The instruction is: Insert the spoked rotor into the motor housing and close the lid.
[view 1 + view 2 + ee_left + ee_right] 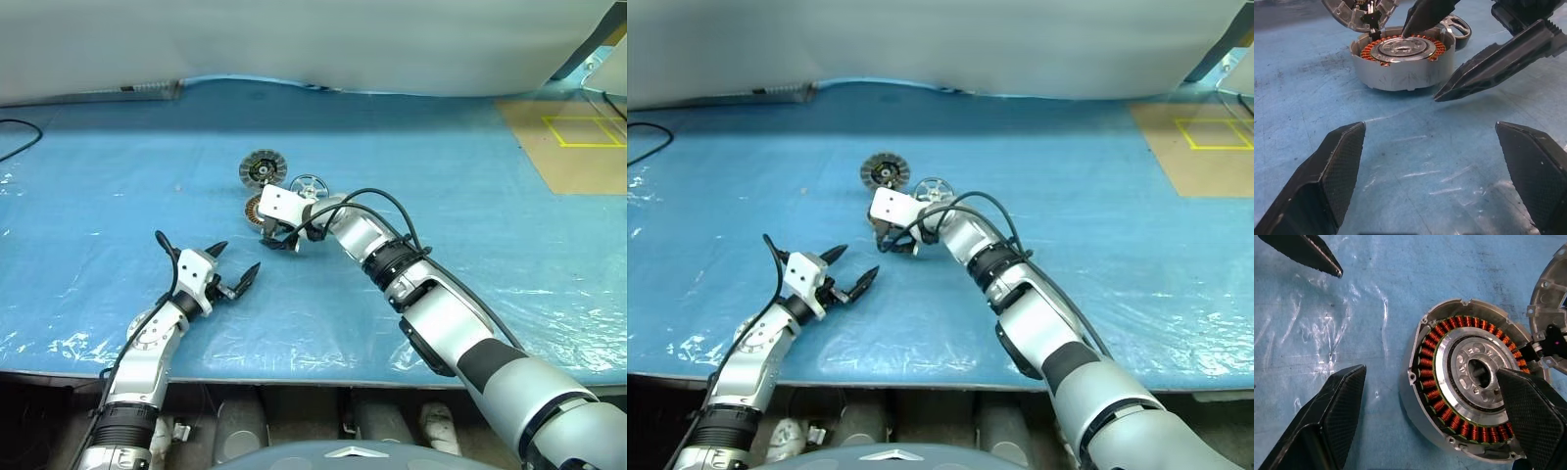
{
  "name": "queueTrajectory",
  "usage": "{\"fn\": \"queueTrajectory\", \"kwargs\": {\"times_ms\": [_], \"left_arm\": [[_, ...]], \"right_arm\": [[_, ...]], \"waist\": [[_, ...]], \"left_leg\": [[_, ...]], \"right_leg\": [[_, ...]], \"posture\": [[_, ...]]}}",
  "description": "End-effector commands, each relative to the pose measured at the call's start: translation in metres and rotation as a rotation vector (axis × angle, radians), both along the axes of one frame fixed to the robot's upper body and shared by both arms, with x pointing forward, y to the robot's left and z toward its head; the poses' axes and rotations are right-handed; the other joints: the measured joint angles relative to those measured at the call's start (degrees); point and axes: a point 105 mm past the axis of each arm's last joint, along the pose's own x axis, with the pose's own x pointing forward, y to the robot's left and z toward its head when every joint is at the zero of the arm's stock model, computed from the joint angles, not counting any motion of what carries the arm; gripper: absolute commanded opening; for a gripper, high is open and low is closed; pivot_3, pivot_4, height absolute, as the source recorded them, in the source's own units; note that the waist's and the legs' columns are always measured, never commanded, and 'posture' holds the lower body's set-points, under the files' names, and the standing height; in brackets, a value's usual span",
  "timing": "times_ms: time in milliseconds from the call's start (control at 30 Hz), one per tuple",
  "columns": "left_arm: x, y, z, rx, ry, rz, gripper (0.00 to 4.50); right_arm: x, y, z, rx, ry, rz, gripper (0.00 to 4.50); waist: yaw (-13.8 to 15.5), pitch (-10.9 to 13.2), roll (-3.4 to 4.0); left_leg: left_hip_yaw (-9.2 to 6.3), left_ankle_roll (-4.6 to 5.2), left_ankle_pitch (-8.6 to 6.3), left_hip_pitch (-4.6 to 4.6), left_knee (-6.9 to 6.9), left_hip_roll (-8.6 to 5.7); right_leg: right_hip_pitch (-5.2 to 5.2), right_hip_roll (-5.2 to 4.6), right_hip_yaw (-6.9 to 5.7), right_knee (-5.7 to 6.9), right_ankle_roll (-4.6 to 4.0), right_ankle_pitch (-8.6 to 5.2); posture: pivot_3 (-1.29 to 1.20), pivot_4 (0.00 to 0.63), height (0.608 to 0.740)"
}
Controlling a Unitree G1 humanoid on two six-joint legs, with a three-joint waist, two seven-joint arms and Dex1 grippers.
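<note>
So far nothing is assembled: my right gripper (281,238), black fingers spread wide and empty, hangs over the motor housing (1474,387), the thick silver-rimmed disc ringed with copper-orange windings, mid-surface on the blue plastic sheet (470,196). Just beyond it toward the far edge lie the small shiny open-spoked rotor (308,186) and the ribbed grey lid (262,169), both untouched. My left gripper (232,267), also wide open, waits nearer the front edge.

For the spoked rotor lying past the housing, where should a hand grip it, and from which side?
Probably across the thin rim of the spoked rotor, coming from above. It lies flat on the blue sheet, so only its rim and open spokes offer purchase. The motor housing sits close on its near side, so the fingers fit better on the open far and right edges.
</note>
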Motion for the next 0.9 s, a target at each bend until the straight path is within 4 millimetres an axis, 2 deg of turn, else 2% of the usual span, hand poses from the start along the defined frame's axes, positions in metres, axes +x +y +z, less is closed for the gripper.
{"fn": "queueTrajectory", "kwargs": {"times_ms": [33,300,333,400,567,600,900], "left_arm": [[0.000,0.005,0.006,-0.010,-0.039,0.012,4.50],[0.000,0.007,0.001,-0.013,-0.038,0.022,4.50],[0.000,0.007,0.001,-0.013,-0.038,0.023,4.50],[0.000,0.007,0.000,-0.015,-0.038,0.025,4.50],[0.000,0.007,-0.003,-0.017,-0.037,0.030,4.50],[0.000,0.007,-0.003,-0.017,-0.037,0.031,4.50],[0.002,0.006,-0.004,-0.016,-0.036,0.021,4.50]], "right_arm": [[0.002,0.007,0.009,-0.022,-0.041,0.045,4.48],[0.006,0.002,0.000,-0.168,-0.025,0.049,4.48],[0.007,0.002,0.001,-0.174,-0.025,0.052,4.12],[0.008,0.002,0.002,-0.187,-0.026,0.057,3.68],[0.008,-0.003,-0.001,-0.219,-0.020,0.070,1.99],[0.007,-0.004,-0.002,-0.223,-0.017,0.073,1.80],[0.002,-0.020,-0.009,-0.240,0.033,0.102,1.79]], "waist": [[0.0,0.0,0.00],[0.0,0.0,0.02],[0.0,0.0,0.02],[0.0,0.0,0.02],[0.0,0.0,0.03],[0.0,0.0,0.04],[0.4,0.0,0.04]], "left_leg": [[0.01,0.00,0.00,0.01,0.02,0.00],[0.03,0.01,-0.01,0.06,0.12,0.07],[0.03,0.01,-0.01,0.06,0.12,0.07],[0.03,0.01,-0.01,0.05,0.14,0.08],[0.04,0.02,-0.02,0.07,0.13,0.11],[0.05,0.02,-0.02,0.10,0.14,0.11],[0.06,0.19,-0.12,0.05,0.23,0.15]], "right_leg": [[0.00,0.00,0.00,0.02,0.00,0.00],[0.00,0.01,0.00,0.19,-0.07,-0.04],[-0.01,0.01,0.00,0.19,-0.08,-0.04],[0.00,0.01,0.00,0.19,-0.08,-0.05],[0.00,0.01,0.00,0.21,-0.09,-0.05],[0.01,0.01,0.00,0.22,-0.09,-0.05],[0.02,0.01,0.00,0.24,-0.10,-0.05]], "posture": [[0.00,0.150,0.740],[0.00,0.150,0.740],[0.00,0.150,0.740],[0.00,0.150,0.740],[0.00,0.150,0.740],[0.00,0.150,0.740],[0.00,0.150,0.740]]}}
